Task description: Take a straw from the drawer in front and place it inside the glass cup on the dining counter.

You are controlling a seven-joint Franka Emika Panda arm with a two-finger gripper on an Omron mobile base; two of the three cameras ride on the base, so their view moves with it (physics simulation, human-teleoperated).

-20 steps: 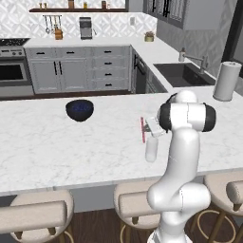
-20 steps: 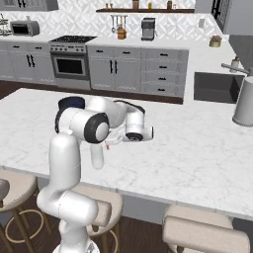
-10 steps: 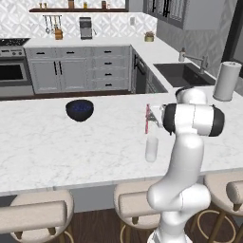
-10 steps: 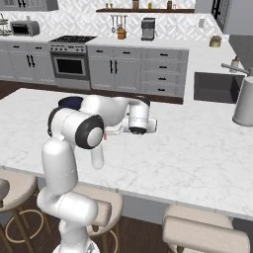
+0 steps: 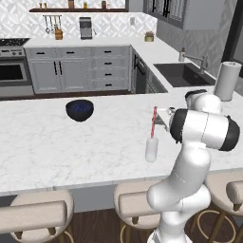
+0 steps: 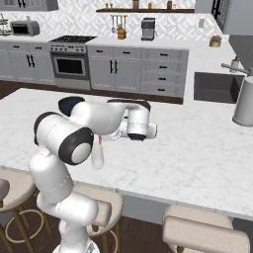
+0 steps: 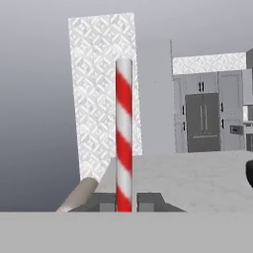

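We have the straw (image 5: 154, 121) upright, its lower end over or just into the mouth of the glass cup (image 5: 151, 149), which stands on the table (image 5: 42, 142) toward its near edge, well right of the dark blue bowl (image 5: 79, 109). In the hand view the straw (image 7: 123, 133) rises between the two fingertips, so the end effector (image 5: 161, 121) is closed narrowly on it, gripping from the side near its upper half.

We judge the straw to be very light and fairly stiff, but thin and smooth (it could pivot or slip in a two-point pinch). The grip sits high enough to leave the lower length free for the cup, which suits the placement. The cup looks light too and tall for its base, so a sideways nudge from the straw could tip it toward the near edge. We would lower straight down, then release once the tip is well inside.
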